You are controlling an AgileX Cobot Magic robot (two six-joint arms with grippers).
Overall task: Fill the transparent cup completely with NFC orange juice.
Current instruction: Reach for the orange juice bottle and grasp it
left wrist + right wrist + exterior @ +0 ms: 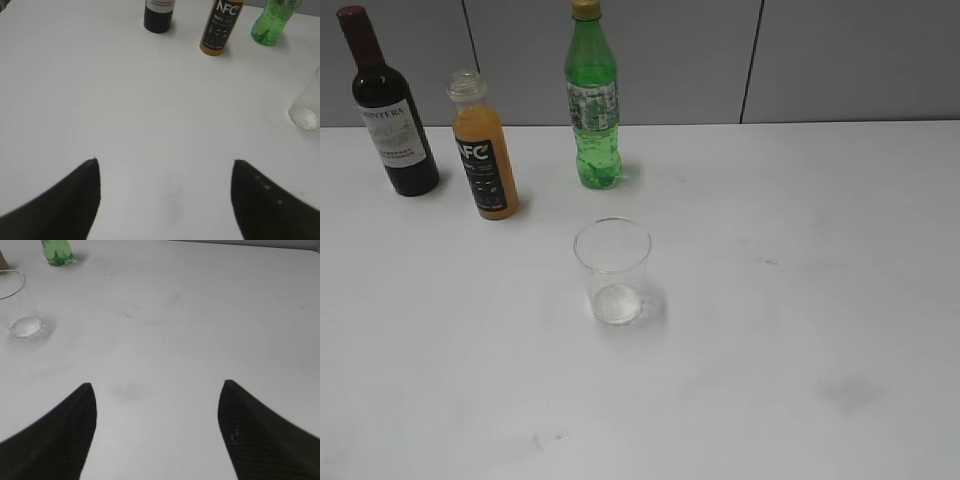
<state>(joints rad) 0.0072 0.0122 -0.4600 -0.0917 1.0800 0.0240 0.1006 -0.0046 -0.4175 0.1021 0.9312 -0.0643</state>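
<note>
The transparent cup (612, 270) stands upright and holds no liquid at the middle of the white table; it also shows in the left wrist view (307, 102) at the right edge and in the right wrist view (17, 305) at the left. The NFC orange juice bottle (484, 147) stands uncapped behind and left of the cup, and shows in the left wrist view (221, 26). My left gripper (165, 162) is open and empty over bare table, well short of the bottle. My right gripper (157, 385) is open and empty, to the right of the cup. Neither gripper shows in the exterior view.
A dark wine bottle (390, 105) stands at the far left, seen in the left wrist view (159, 14). A capped green soda bottle (593, 100) stands behind the cup, seen in the left wrist view (272, 22) and the right wrist view (57, 252). A grey wall (820, 60) backs the table.
</note>
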